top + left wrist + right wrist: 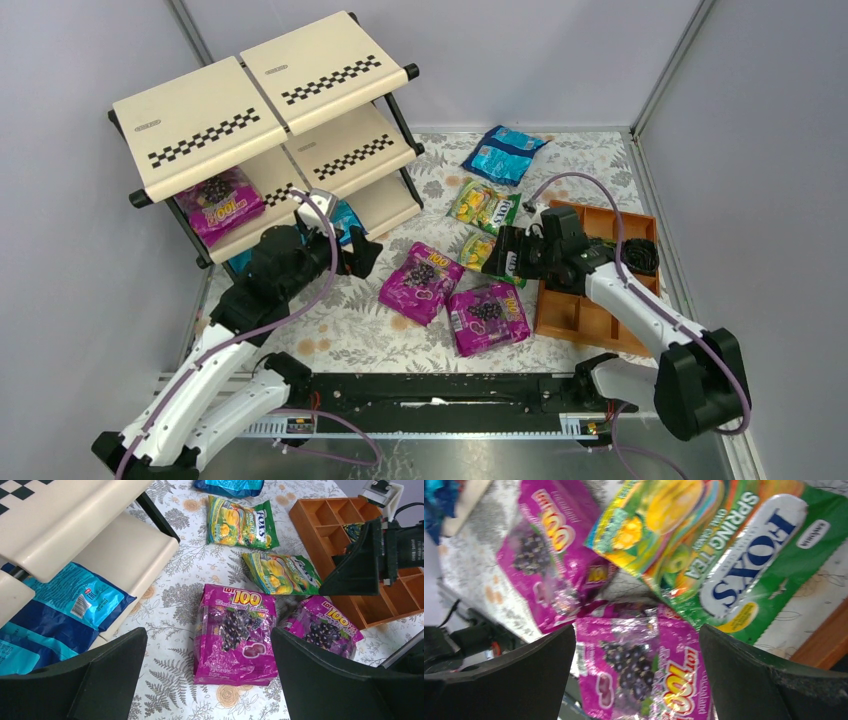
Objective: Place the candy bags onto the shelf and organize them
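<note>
Shelf (200,110): middle tier is holding one magenta bag (218,207); bottom tier is carrying two blue bags (60,610) (partly hidden under the boards).

Left gripper (207,640), just right of the shelf, is hanging wide open and empty.

Further right of the shelf, two loose magenta bags (421,283) (489,316), a far FOX'S bag (484,206) and a third blue bag (504,152) are lying on the table.

Right gripper (636,635) is gaping, gripping nothing, half-covering the near FOX'S bag (480,250).

Farthest from the shelf, the tray (585,320) is holding a black coil (641,256).

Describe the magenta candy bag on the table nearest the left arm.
The magenta candy bag is a glossy, crinkled pillow packet printed with a yellow "100" and dark berries. It lies flat, face up, on the floral tablecloth. The open left tool faces it without touching. A second magenta bag lies close beside it.
</note>
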`<control>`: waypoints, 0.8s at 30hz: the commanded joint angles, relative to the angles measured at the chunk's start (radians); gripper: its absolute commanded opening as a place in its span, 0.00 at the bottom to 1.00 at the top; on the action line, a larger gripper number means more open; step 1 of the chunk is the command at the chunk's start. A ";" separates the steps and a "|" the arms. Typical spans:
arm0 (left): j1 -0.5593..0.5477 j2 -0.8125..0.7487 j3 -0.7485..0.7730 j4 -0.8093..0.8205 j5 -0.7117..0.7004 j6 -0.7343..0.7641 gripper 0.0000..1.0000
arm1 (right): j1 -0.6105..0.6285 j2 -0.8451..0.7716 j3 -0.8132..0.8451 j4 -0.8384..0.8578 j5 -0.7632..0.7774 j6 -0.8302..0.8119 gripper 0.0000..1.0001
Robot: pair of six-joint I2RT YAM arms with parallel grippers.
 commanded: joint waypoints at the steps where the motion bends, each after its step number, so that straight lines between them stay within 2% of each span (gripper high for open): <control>1: -0.002 -0.008 -0.008 0.038 -0.004 -0.004 0.99 | 0.005 0.081 0.044 -0.004 0.123 -0.075 1.00; 4: -0.002 -0.012 -0.012 0.038 -0.008 -0.003 0.99 | 0.050 0.152 0.106 -0.070 0.283 -0.168 1.00; 8: -0.002 -0.028 -0.012 0.038 -0.014 0.001 0.99 | 0.220 0.167 0.116 -0.058 0.547 -0.216 1.00; 14: -0.001 -0.042 -0.016 0.048 -0.007 0.003 0.99 | 0.458 0.248 0.117 -0.020 1.030 -0.337 1.00; 18: 0.000 -0.044 -0.015 0.049 0.000 0.004 0.99 | 0.549 0.336 0.134 0.040 1.163 -0.447 0.99; 24: -0.001 -0.054 -0.021 0.054 0.014 0.002 0.99 | 0.587 0.518 0.218 0.080 1.273 -0.554 0.91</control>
